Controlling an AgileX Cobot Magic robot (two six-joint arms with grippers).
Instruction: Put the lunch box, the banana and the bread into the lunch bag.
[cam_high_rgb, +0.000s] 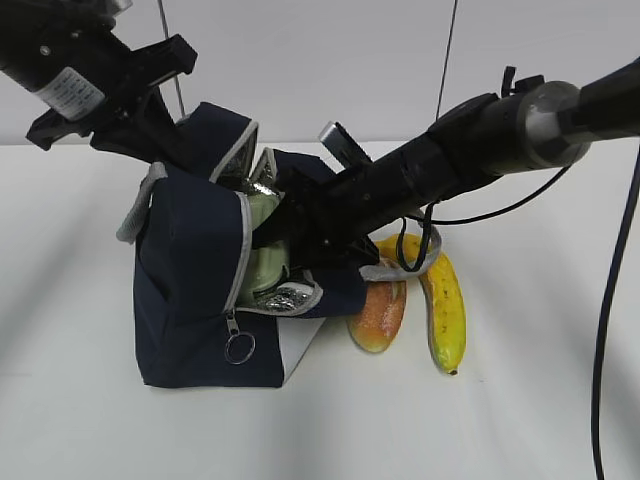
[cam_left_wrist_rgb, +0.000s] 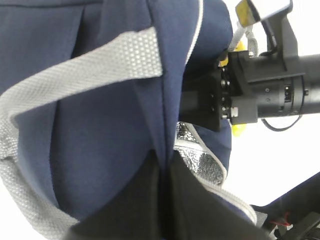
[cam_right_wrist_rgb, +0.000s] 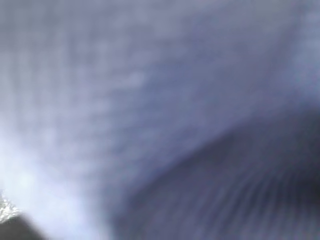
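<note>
My arms (cam_high_rgb: 480, 140) are black with a grey joint collar, a white label and trailing black cables (cam_high_rgb: 600, 330).

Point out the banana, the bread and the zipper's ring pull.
banana (cam_high_rgb: 445, 310), exterior view, middle of its yellow body.
bread (cam_high_rgb: 378, 318), exterior view, its golden-brown crust.
ring pull (cam_high_rgb: 239, 348), exterior view, the metal ring's rim, on the lunch bag (cam_high_rgb: 185, 290).

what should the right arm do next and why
Probably let go and back the right gripper out of the lunch bag. The lunch box already sits inside the opening, which the left gripper holds by the fabric. The bread and banana lie on the table.
</note>
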